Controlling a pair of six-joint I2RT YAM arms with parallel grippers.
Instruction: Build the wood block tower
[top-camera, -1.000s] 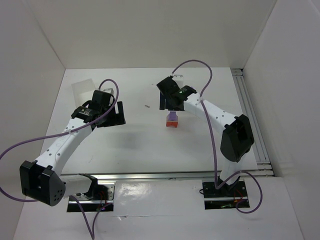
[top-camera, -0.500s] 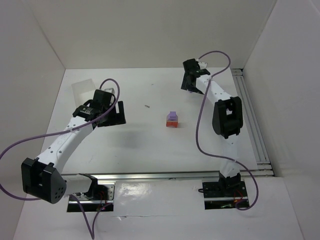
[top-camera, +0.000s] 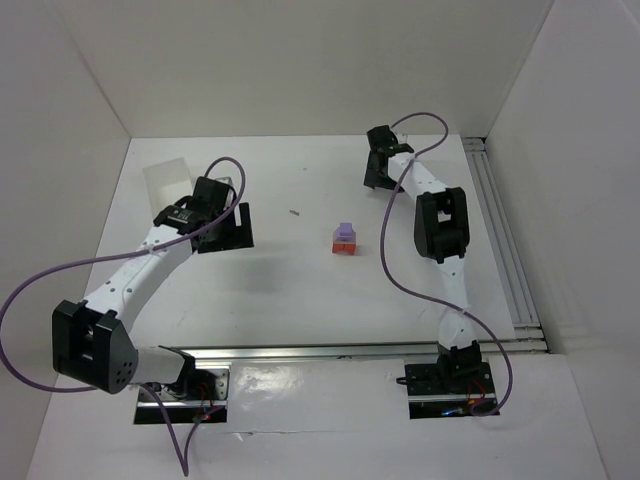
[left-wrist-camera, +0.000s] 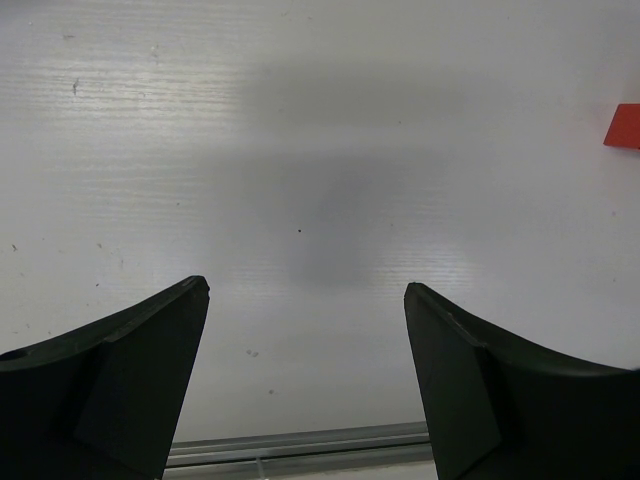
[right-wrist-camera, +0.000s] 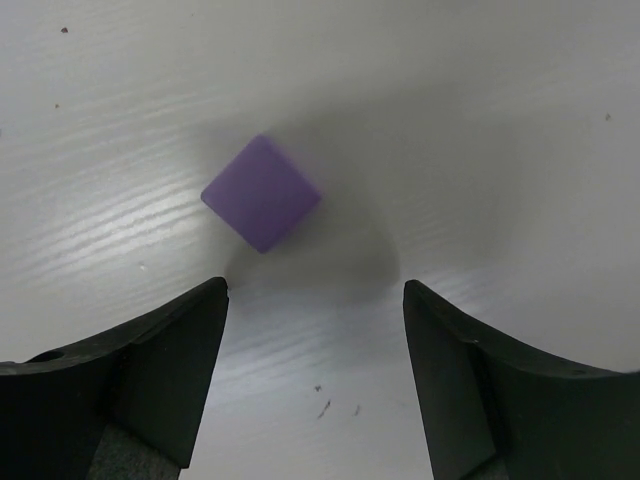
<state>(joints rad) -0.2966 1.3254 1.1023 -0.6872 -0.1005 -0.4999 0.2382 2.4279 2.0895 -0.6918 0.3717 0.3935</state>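
The tower (top-camera: 344, 240) stands mid-table: a short red-orange stack with a lilac cube on top. Its red-orange edge shows at the right rim of the left wrist view (left-wrist-camera: 625, 126). My right gripper (top-camera: 378, 178) is open at the far right of the table, well away from the tower. In the right wrist view the right gripper (right-wrist-camera: 315, 290) hovers over a loose lilac cube (right-wrist-camera: 262, 192) lying just ahead of its fingertips, untouched. My left gripper (top-camera: 224, 230) is open and empty left of the tower, over bare table (left-wrist-camera: 305, 290).
A translucent white box (top-camera: 168, 180) sits at the back left, behind my left gripper. A tiny dark speck (top-camera: 295, 212) lies between the left gripper and the tower. A metal rail (top-camera: 497, 225) runs along the right side, another along the near edge (left-wrist-camera: 300, 442).
My right gripper has left the tower, where it hung over the lilac top cube, and swung to the far right back. The left arm shifted slightly.
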